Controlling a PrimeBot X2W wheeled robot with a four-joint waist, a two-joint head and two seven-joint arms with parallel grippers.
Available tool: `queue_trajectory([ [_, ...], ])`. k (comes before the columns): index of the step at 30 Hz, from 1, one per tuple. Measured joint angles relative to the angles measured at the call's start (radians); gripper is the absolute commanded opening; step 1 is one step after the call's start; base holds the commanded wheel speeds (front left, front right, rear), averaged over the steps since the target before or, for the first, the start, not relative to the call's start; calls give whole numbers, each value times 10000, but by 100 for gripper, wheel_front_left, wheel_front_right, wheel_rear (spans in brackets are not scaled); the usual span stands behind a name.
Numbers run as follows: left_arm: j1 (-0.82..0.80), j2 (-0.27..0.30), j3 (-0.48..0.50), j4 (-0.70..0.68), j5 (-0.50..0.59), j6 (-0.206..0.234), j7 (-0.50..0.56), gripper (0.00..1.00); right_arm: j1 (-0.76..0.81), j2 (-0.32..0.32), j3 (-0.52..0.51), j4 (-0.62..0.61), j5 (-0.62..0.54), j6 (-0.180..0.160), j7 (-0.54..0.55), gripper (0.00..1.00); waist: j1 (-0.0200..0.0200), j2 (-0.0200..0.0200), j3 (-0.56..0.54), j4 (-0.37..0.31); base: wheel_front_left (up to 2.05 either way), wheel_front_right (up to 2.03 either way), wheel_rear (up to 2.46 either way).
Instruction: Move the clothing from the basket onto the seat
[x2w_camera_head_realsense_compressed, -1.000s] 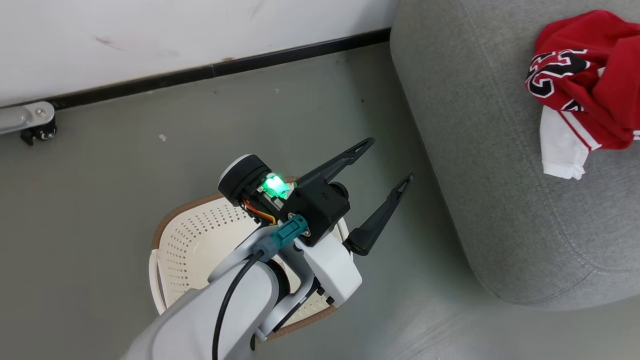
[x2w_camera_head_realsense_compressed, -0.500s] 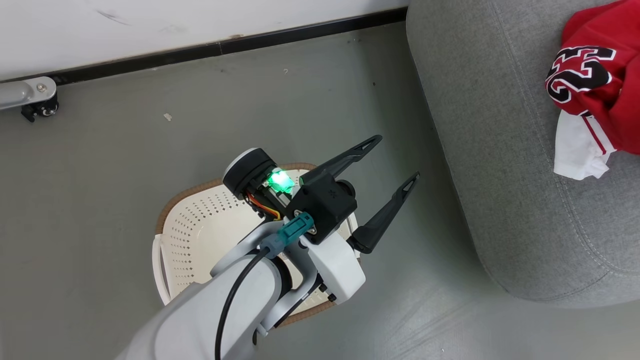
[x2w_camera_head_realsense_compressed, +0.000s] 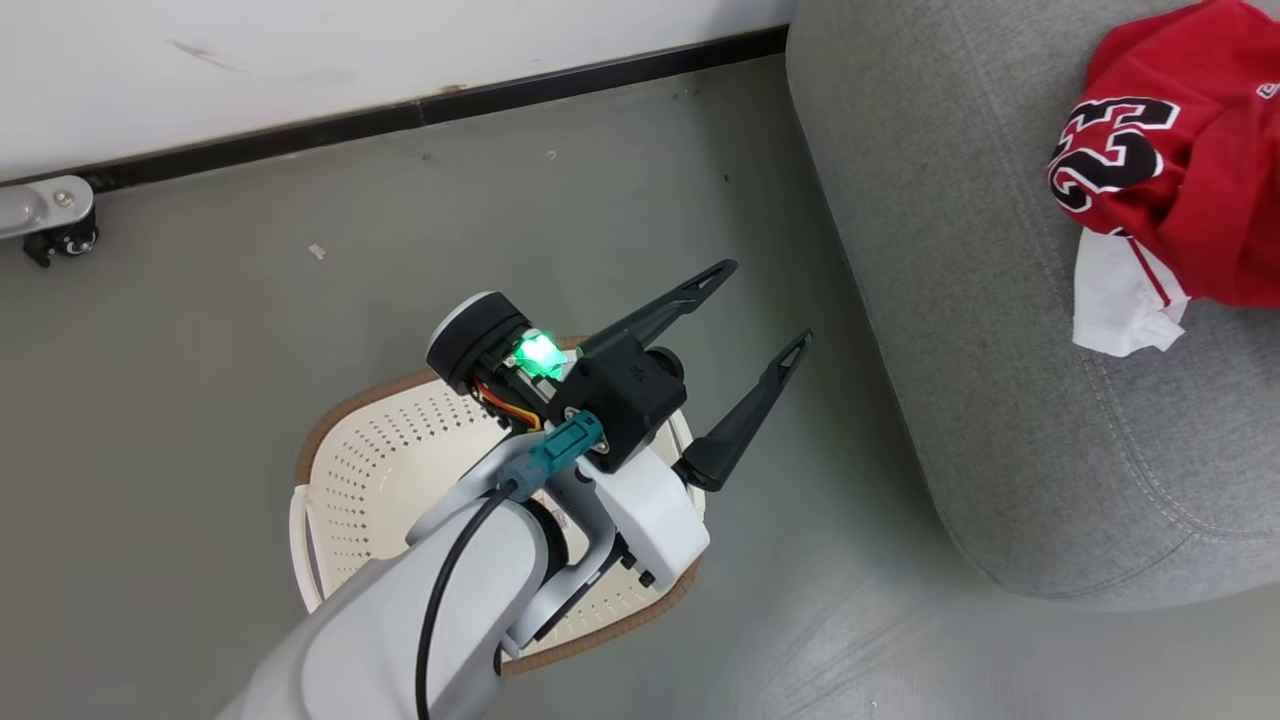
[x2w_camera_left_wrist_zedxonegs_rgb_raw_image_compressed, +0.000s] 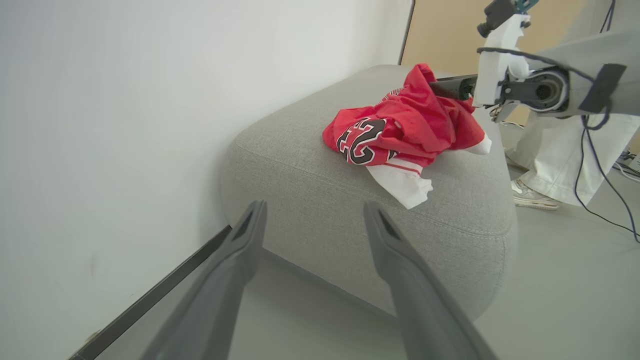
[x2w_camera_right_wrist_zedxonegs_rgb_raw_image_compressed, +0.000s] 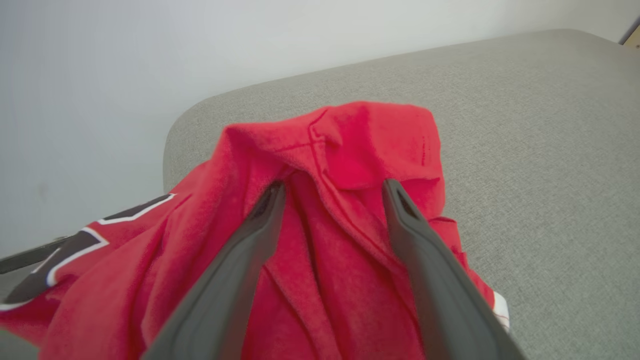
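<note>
Head view: left end effector (x2w_camera_head_realsense_compressed: 768, 302) apart; right wrist view: right end effector (x2w_camera_right_wrist_zedxonegs_rgb_raw_image_compressed: 333, 186) apart astride clothing (x2w_camera_right_wrist_zedxonegs_rgb_raw_image_compressed: 360, 135).

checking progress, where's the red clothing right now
In the head view the clothing lies bunched upper right on the grey seat, apart from the basket on the floor.

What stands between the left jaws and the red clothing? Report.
Nothing visible. Only floor and the near edge of the rounded grey fabric sofa separate the left gripper from the red basketball clothing on it.
</note>
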Motion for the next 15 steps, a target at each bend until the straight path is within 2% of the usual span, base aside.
queue_trajectory([
  [15,317,132,596,570,-316,105,-600,100,754,-15,100,-1988,-201,0,-15,100,0,0,-648,-365,0,0,0],
])
